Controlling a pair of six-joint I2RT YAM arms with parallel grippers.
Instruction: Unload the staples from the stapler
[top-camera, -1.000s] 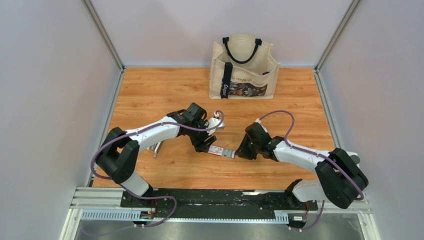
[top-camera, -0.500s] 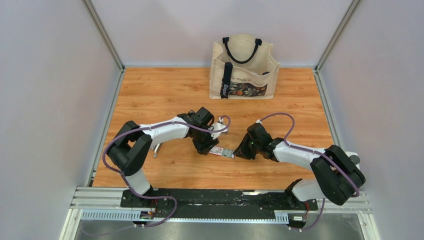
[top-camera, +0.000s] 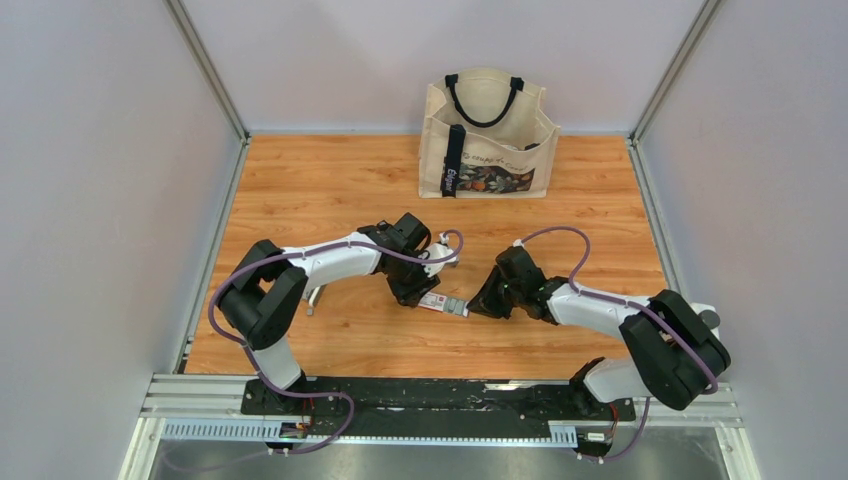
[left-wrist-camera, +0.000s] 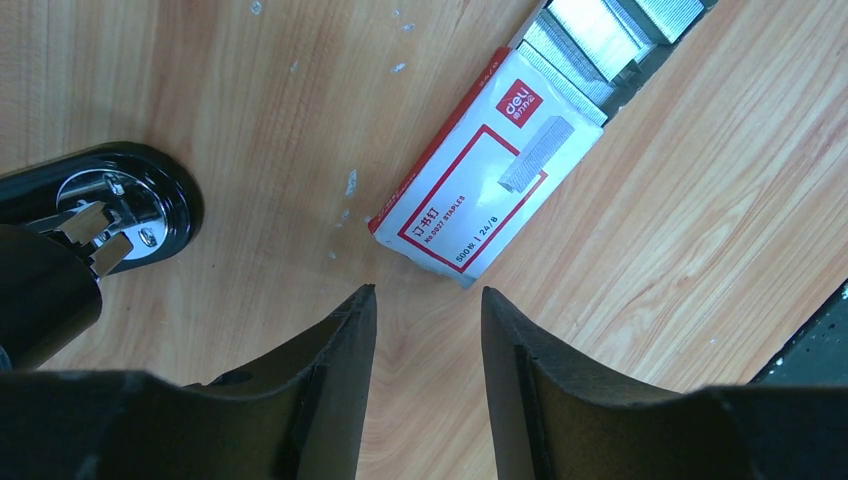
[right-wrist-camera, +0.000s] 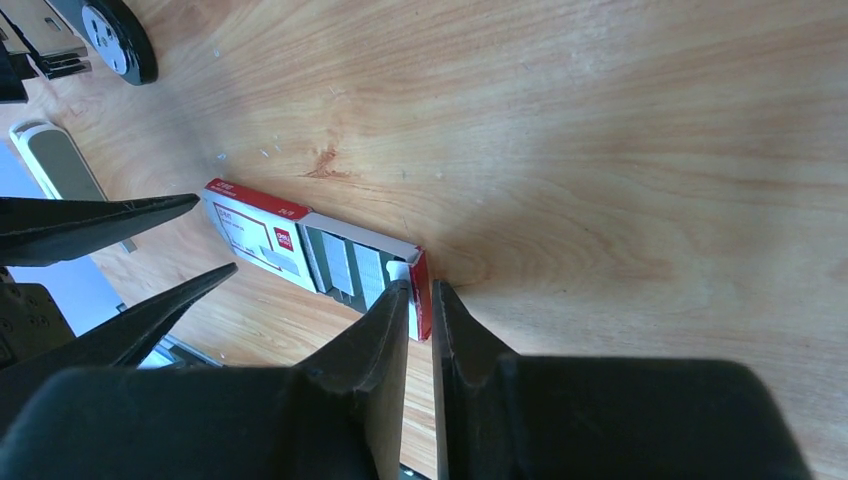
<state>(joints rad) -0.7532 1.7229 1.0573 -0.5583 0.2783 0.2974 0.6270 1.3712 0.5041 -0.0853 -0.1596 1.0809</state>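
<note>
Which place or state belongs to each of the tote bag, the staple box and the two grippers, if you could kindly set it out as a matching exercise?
Column one:
1. tote bag
2. staple box
3. left gripper
4. right gripper

Column two:
A. pinched on the end of the box's tray
B. open, holding nothing
C. standing upright at the far edge of the table
D. lying flat, its tray slid partly out

Pairs: 1-C, 2-D, 3-B, 4-A
</note>
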